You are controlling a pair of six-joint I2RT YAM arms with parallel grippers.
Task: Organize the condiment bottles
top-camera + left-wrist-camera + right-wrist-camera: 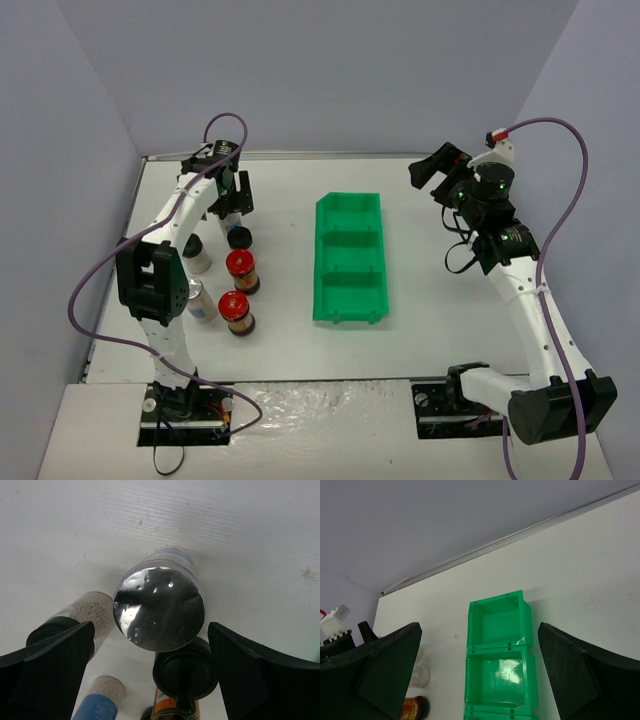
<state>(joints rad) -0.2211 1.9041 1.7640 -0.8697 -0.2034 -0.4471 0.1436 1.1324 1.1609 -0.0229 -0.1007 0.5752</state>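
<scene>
My left gripper (232,192) hangs open at the back left of the table. In the left wrist view, the left gripper (150,630) has a silver-capped jar (159,607) standing upright between its wide-apart fingers, and neither finger touches it. A black-capped jar (185,672) stands just in front of it. Two red-capped jars (241,268) (237,312) stand nearer the arm bases. Two pale jars (197,255) (201,303) stand to their left. My right gripper (440,165) is raised at the back right, open and empty.
A green divided bin (349,257) lies lengthwise mid-table, and the compartments I can see hold nothing. In the right wrist view the bin (500,645) sits below the right gripper (480,627). The left arm's purple cable loops above the jars. Walls close the back and both sides.
</scene>
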